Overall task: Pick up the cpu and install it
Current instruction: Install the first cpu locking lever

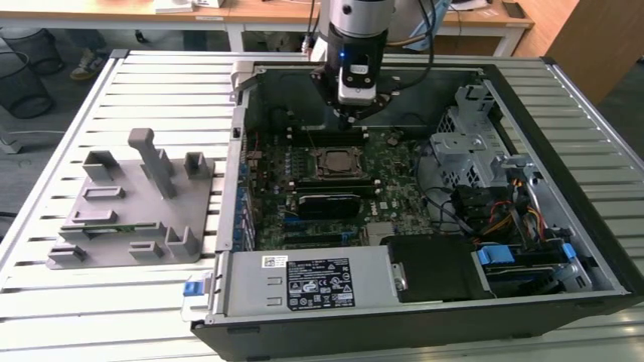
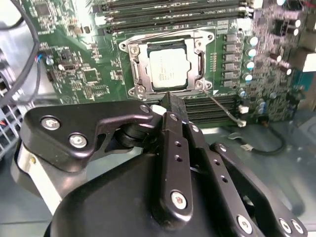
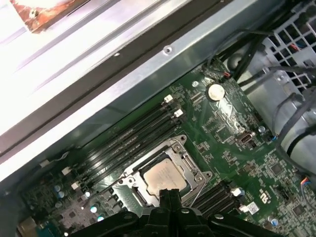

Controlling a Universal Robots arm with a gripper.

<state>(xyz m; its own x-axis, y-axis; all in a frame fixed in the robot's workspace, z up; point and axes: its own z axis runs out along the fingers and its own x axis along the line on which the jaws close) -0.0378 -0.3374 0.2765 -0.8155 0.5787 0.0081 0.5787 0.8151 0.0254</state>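
The cpu (image 1: 335, 162) lies flat in the metal socket frame (image 1: 314, 175) on the green motherboard, silvery top up. Both wrist views show the cpu (image 2: 168, 69) (image 3: 163, 177) seated inside the metal socket frame (image 2: 136, 69). My gripper (image 1: 357, 113) hangs above the board just behind the socket, inside the open computer case. Its black fingertips (image 2: 170, 101) are pressed together with nothing between them, a short way above the socket's edge. In the first wrist view the gripper (image 3: 168, 196) points down beside the cpu.
The grey fixture (image 1: 131, 204) stands on the slatted table at the exterior view's left. Inside the case are the power supply (image 1: 312, 283), a metal drive cage (image 1: 473, 143), loose cables (image 1: 503, 219) and memory slots (image 2: 168, 7). The case wall (image 3: 123, 84) runs close behind the gripper.
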